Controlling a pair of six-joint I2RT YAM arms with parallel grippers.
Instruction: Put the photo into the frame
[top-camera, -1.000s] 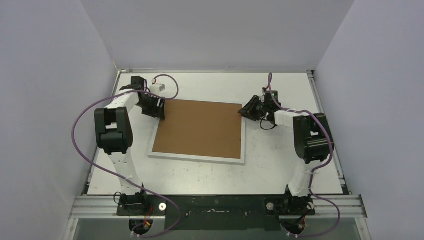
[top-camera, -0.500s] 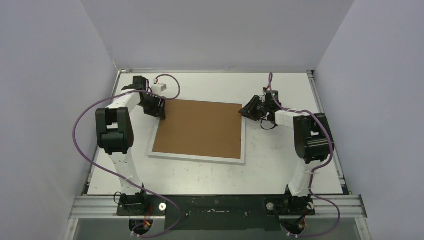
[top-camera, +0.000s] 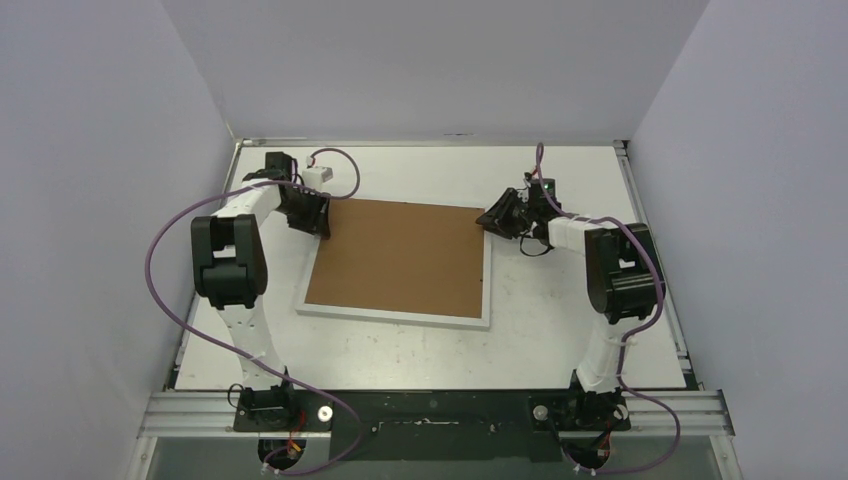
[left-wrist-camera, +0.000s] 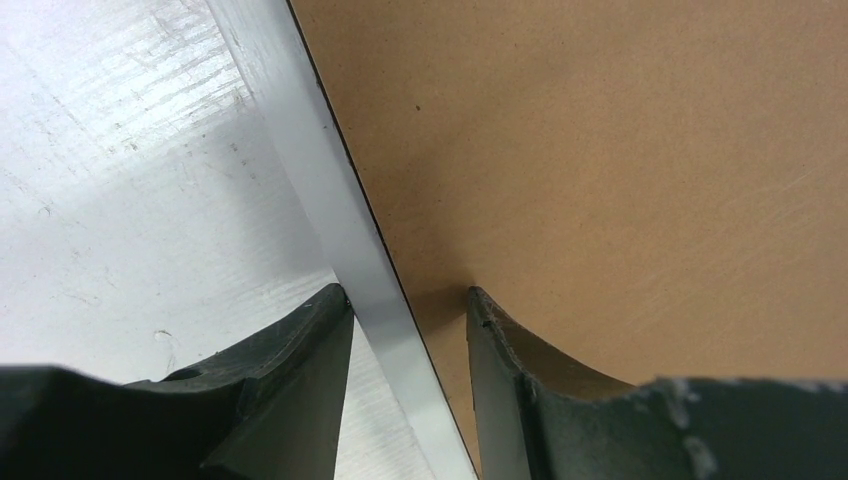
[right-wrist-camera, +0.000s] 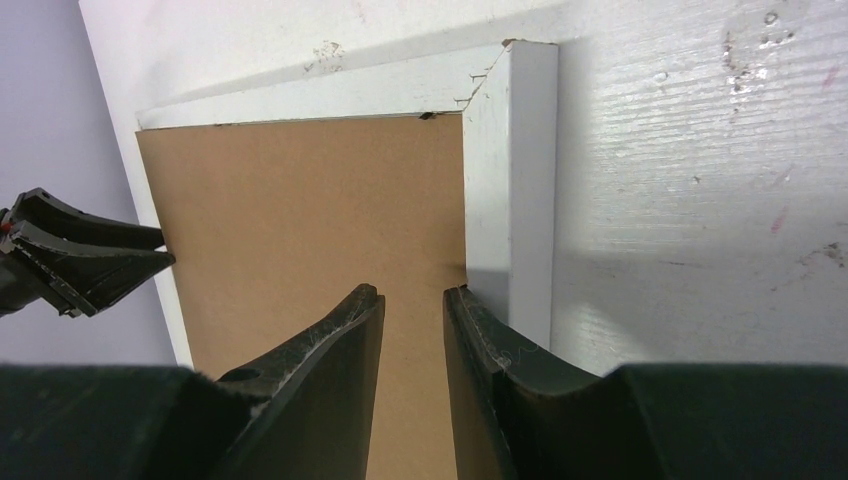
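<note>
Two fingers (left-wrist-camera: 300, 360) of the left gripper (left-wrist-camera: 405, 292) stood astride the left rail of the frame (left-wrist-camera: 330, 190). One tip was over the table (left-wrist-camera: 120, 180) and the other over the brown backing board (left-wrist-camera: 620, 150). They were partly spread, with a gap remaining on the board side, and they pinched nothing.

Change noted: compared with one second earlier, this spread had narrowed. In the overhead view the left gripper (top-camera: 318, 215) had stayed at the frame's corner left of centre.

The right gripper (right-wrist-camera: 412, 292) showed no such change. Its fingers (right-wrist-camera: 330, 350) stood a narrow slit apart and held nothing. One tip was over the backing board and the other at the inner edge of the rail, below the mitred corner in the upper middle of the right wrist view.

The frame lay flat at the centre of the overhead view with its back upward, and the backing board filled its opening. The photo appeared in no view, and whether it lay beneath the board could not be told.

Assessment: the narrowing left jaws probably meant a grip on the rail was being prepared, with the right gripper placed to work the board at the opposite corner. Until the photo's position is confirmed, progress on the task cannot be rated.
</note>
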